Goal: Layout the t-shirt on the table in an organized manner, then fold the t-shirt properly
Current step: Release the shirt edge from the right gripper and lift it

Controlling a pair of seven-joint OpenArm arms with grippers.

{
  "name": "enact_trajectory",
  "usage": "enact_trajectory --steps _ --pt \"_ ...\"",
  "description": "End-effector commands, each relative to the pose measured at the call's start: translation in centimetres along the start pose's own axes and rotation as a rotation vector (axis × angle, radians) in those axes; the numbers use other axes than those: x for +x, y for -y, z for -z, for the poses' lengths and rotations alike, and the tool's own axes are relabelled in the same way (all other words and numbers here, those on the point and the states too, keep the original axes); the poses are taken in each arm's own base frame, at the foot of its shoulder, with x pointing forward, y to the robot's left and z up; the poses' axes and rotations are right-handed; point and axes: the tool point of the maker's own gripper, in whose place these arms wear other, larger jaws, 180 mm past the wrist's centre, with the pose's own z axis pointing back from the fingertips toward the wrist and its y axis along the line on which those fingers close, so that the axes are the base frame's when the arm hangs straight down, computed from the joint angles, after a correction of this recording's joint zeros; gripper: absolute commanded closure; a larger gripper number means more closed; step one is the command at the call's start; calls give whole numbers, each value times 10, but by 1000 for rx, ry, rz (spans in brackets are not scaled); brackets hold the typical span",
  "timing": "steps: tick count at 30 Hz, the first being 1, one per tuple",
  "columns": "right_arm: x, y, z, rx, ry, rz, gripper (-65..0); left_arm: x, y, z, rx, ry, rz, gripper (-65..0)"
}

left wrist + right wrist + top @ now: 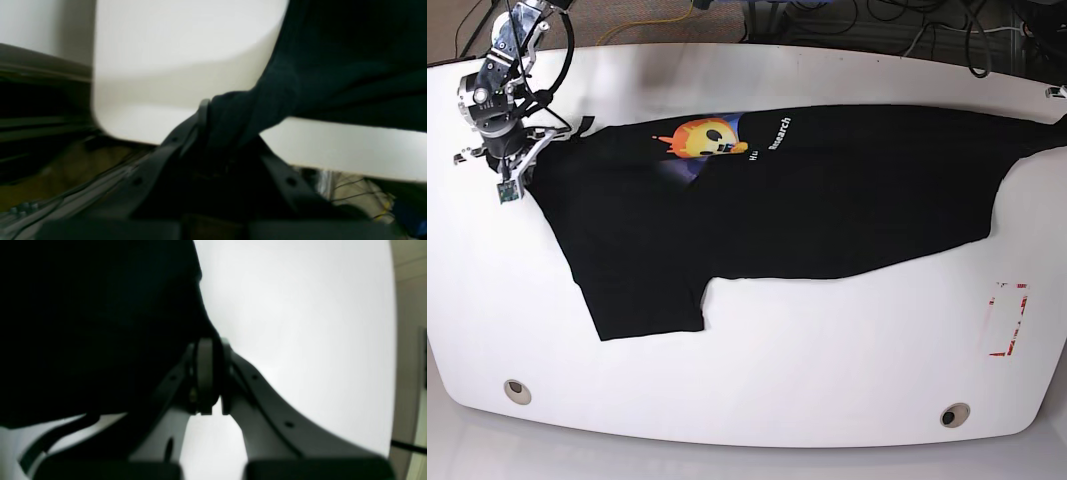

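Two grippers pinch the t-shirt (787,200) at its two far ends, so this looks like the laying-out step, with no fold made yet. The shirt lies spread across the white surface (757,350), pulled long between the two sets of jaws, its orange face (704,138) near the right gripper's end and one sleeve (642,305) lying flat out from the body. The right gripper (209,340) has its jaws pressed tight on a dark edge of cloth. The left gripper (206,106) also has its jaws clenched, with a bunched bit of cloth rising out from between them. Next, I think both ends need to be set down flat and smooth, without a hard tug that would drag the shirt off the edge beside the left jaws. Only the base view shows the whole shirt and the right arm; the left arm is out of that picture. Only the wrist views show the cloth caught between the jaws up close, though they are blurry and dark.
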Motion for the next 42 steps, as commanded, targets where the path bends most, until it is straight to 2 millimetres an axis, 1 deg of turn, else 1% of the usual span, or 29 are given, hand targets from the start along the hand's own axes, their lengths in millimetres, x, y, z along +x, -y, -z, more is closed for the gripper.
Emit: enact_trajectory --steps 1,6,9,11,15,16,17,18,19,20,21,23,24,25,26,27,28,30,32,34,35,36,38,39,42 --pt "3 3 -4 -17 18 -1 0 5 -7 -5 31 11 47 0" --pt "-9 -8 -5 -1 -7 21 -5 -4 -14 -4 75 -40 85 -1" --pt "-13 -12 -5 5 -15 29 -48 -7 -17 -4 92 -56 92 -4" --pt "-17 -14 -5 9 -23 33 -122 -8 -18 -4 98 -63 96 -4" --pt "-19 -15 -6 11 -28 34 -319 -10 -13 1 88 -83 117 -6" --pt "-19 -15 -6 11 -28 34 -350 -11 -12 2 87 -88 122 -6" --pt "-19 -17 -6 13 -27 37 -403 -12 -11 3 89 -97 129 -7" --pt "-20 -18 -6 15 -27 41 -428 -13 -10 4 89 -103 134 -8" --pt "-20 -20 -6 17 -27 47 -480 -14 -10 5 92 -116 145 -26" --pt "-19 -20 -6 17 -25 48 -504 -15 -10 5 95 -123 151 -43" --pt "-19 -19 -6 14 -24 49 -533 -16 -9 6 96 -129 157 -74" --pt "-18 -19 -6 12 -21 55 -575 -17 -9 7 98 -136 165 -147" --pt "-18 -19 -6 12 -19 55 -595 -16 -9 8 99 -134 165 -211" --pt "-18 -19 -6 12 -19 55 -599 -16 -8 8 98 -131 166 -235" --pt "-17 -18 -6 11 -18 55 -601 -16 -6 9 95 -117 159 -304" --pt "-16 -18 -6 12 -15 56 -598 -16 -5 9 95 -112 157 -337" --pt "-16 -19 -6 13 -14 58 -598 -15 -4 10 95 -101 155 -386" --pt "-15 -20 -6 17 -9 60 -598 -17 -4 11 102 -99 151 -436" --pt "-10 -19 -5 16 1 62 -598 -19 -5 11 112 -104 152 -454" --pt "1 -15 -2 7 27 69 -598 -21 -4 12 118 -113 155 -451" --pt "4 -14 -1 4 32 71 -598 -21 -5 12 120 -114 156 -453" --pt "9 -12 1 0 45 75 -598 -18 -4 13 121 -105 154 -457" --pt "15 -12 5 3 55 86 -598 -12 -6 14 127 -87 147 -457" --pt "21 -12 8 9 70 93 -599 -8 -7 15 131 -76 144 -458" --pt "36 -9 17 9 96 111 -599 -4 -8 14 136 -66 144 -458"
